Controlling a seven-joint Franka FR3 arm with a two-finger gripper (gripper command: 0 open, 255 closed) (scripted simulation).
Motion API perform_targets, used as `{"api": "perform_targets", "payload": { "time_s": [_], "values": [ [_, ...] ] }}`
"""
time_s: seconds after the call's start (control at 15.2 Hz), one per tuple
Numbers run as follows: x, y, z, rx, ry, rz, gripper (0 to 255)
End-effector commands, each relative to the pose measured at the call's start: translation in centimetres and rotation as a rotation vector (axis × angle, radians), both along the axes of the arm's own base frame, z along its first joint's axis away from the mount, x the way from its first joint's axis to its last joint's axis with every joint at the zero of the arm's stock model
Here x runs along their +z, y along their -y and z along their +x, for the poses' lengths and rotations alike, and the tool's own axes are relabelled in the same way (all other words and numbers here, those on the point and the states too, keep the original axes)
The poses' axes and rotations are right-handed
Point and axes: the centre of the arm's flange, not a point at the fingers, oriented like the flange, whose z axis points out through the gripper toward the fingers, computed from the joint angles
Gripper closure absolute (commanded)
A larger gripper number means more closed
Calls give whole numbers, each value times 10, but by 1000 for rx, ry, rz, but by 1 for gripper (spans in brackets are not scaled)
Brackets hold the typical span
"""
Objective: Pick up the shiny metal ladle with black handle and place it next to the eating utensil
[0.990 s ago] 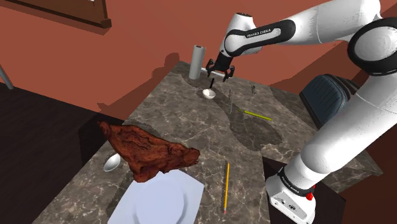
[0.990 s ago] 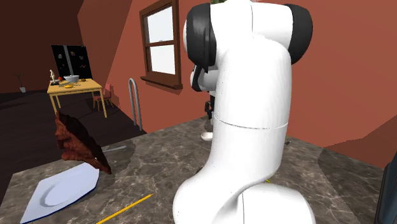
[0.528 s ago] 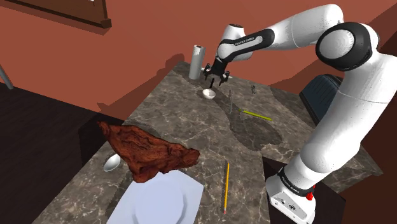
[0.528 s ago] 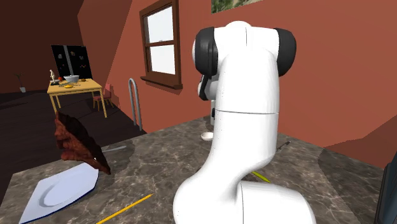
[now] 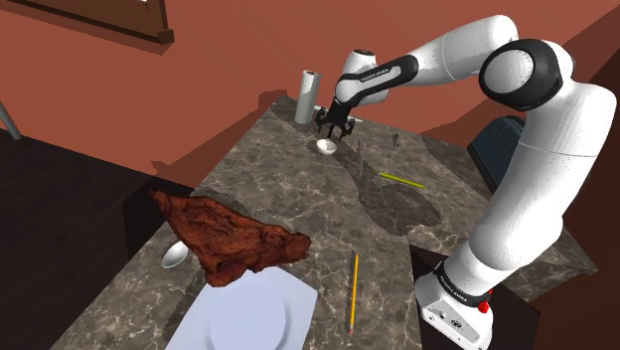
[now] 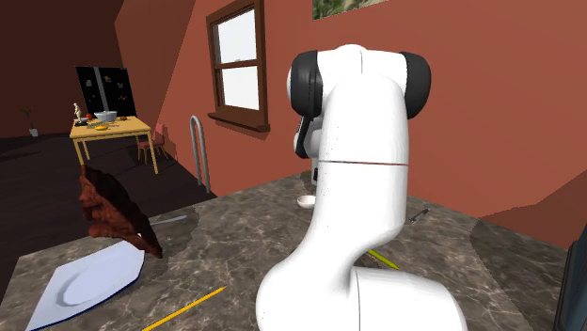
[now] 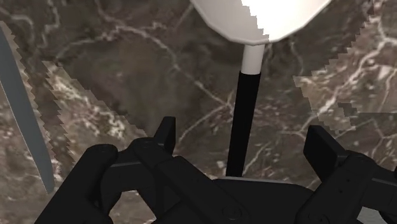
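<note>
One ladle lies at the far end of the marble table, with the gripper directly over it.

From my station I see small lettering on the arm's forearm, but it is too small for me to read. The fingers stand wide apart with the ladle's black handle between them, and neither one touches it, so nothing is held. The long axis of the ladle runs from the gripper out to the white bowl, which points away past the fingertips. I cannot tell whether the handle lies flat or is raised. I count two yellow pencils, one white plate, one piece of brown meat, one spoon and one grey cylinder just beside the gripper.
</note>
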Motion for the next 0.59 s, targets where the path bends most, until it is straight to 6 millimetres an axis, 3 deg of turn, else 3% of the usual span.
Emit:
{"api": "perform_targets", "payload": {
  "time_s": [0.0,0.33,0.4,0.53],
  "values": [
    [-2,0,0,0,0,0,0],
    [-2,0,0,0,0,0,0],
    [-2,0,0,0,0,0,255],
    [-2,0,0,0,0,0,255]
  ]
}}
